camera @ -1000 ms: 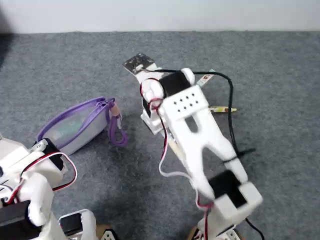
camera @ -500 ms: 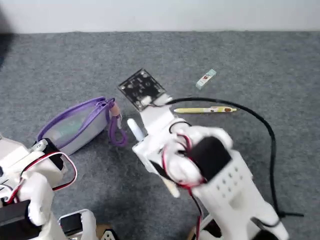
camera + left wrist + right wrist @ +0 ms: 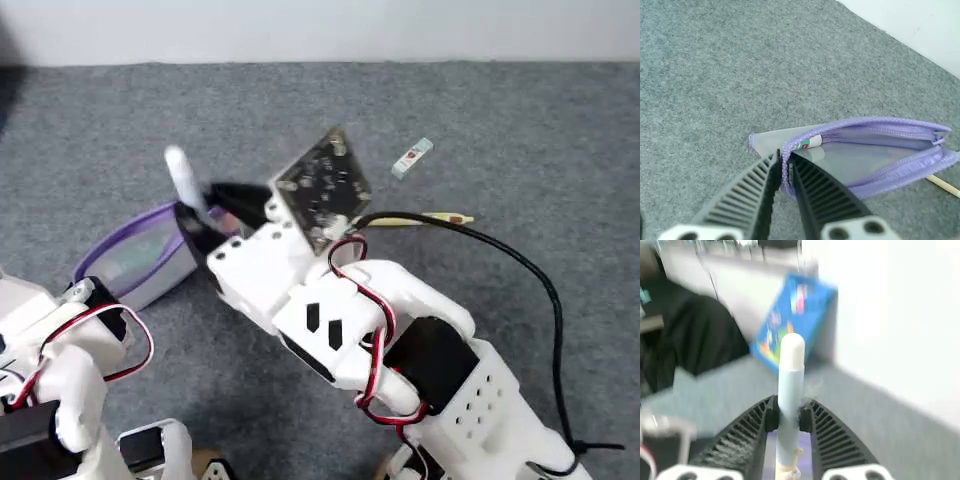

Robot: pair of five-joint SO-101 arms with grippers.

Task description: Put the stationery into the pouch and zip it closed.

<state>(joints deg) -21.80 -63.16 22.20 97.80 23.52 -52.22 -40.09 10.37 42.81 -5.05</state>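
A purple-zippered pouch [image 3: 130, 258] lies open on the grey mat at the left. In the left wrist view the pouch [image 3: 875, 155] gapes, with a labelled item [image 3: 808, 143] inside. My left gripper [image 3: 784, 159] is shut on the pouch's rim at its near end. My right gripper [image 3: 203, 215] hangs over the pouch's open end, shut on a pale blue pen [image 3: 184, 180] that points upward. The right wrist view has the same pen [image 3: 790, 380] upright between the fingers [image 3: 752, 432]. A yellow pen [image 3: 428, 218] and a small eraser [image 3: 412, 158] lie on the mat to the right.
The right arm's white body [image 3: 400, 350] spans the middle of the mat, and its black cable [image 3: 530, 280] loops off to the right. The end of the yellow pen lies just beyond the pouch. The left arm's base [image 3: 60, 390] sits at the front left.
The right arm has swung from the middle of the mat, beside the yellow pen, over to the left with the pale blue pen in its grip. The left arm has stayed put.
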